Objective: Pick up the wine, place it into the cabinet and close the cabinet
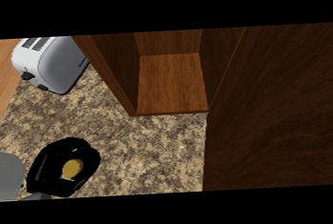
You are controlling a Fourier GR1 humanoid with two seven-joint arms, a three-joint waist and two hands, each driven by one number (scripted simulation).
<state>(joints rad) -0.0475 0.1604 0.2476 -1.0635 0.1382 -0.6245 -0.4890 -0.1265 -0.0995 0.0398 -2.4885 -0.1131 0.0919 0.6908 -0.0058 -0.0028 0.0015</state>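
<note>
So the wine (73, 168) shows only as a yellowish round top peeking out of the left hand (61, 168), whose black fingers are curled right round it, low at the left over the speckled worktop (150, 143). Looks like the carry step: next it has to travel up and right into the open cabinet (171, 82) and onto its shelf (toaster (50, 62) sits just left of it), clearing the big dark door (282, 108) at the right. Right hand isn't showing anywhere.

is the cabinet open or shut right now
Open. The cabinet shows its bare wooden shelf, and its door stands swung out at the right. The left hand is low at the left.
</note>
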